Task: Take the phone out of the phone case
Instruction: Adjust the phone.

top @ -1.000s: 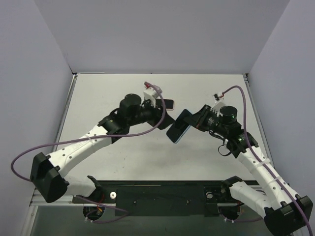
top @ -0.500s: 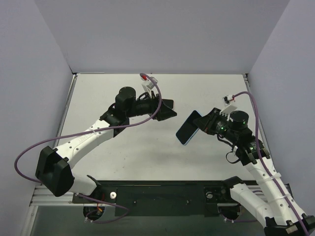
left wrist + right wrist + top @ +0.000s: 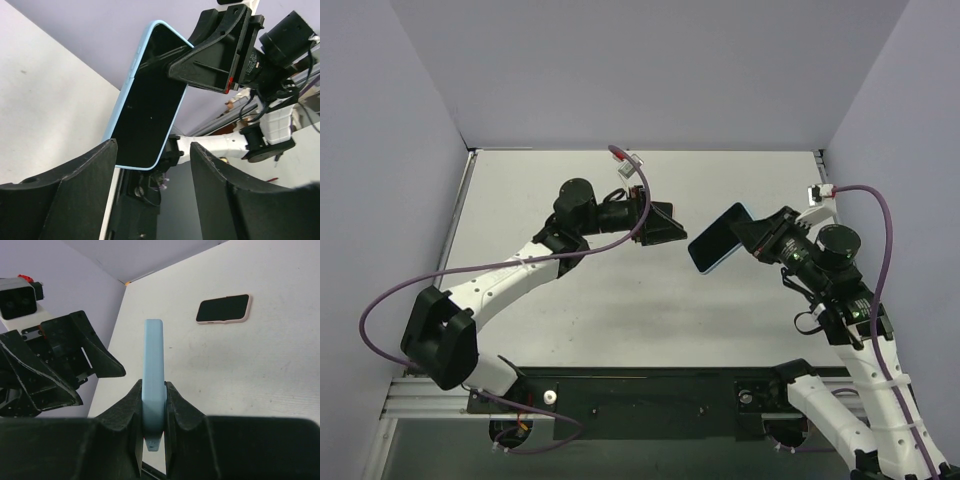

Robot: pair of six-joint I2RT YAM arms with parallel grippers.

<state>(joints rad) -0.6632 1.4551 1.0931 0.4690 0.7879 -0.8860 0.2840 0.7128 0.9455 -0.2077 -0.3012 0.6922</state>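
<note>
Blue phone (image 3: 718, 238) aloft over the table's (image 3: 620, 320) middle, one end pinched in the right gripper (image 3: 752, 238), left gripper (image 3: 670, 224) spread wide just beside its screen, pink-rimmed phone case (image 3: 223, 308) flat toward the far edge, open surface toward the near edge.

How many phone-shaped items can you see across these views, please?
2. A light-blue phone is clamped in the right tool above the table; a pink-edged one lies flat on the table. Others may be hidden behind the arms.
</note>
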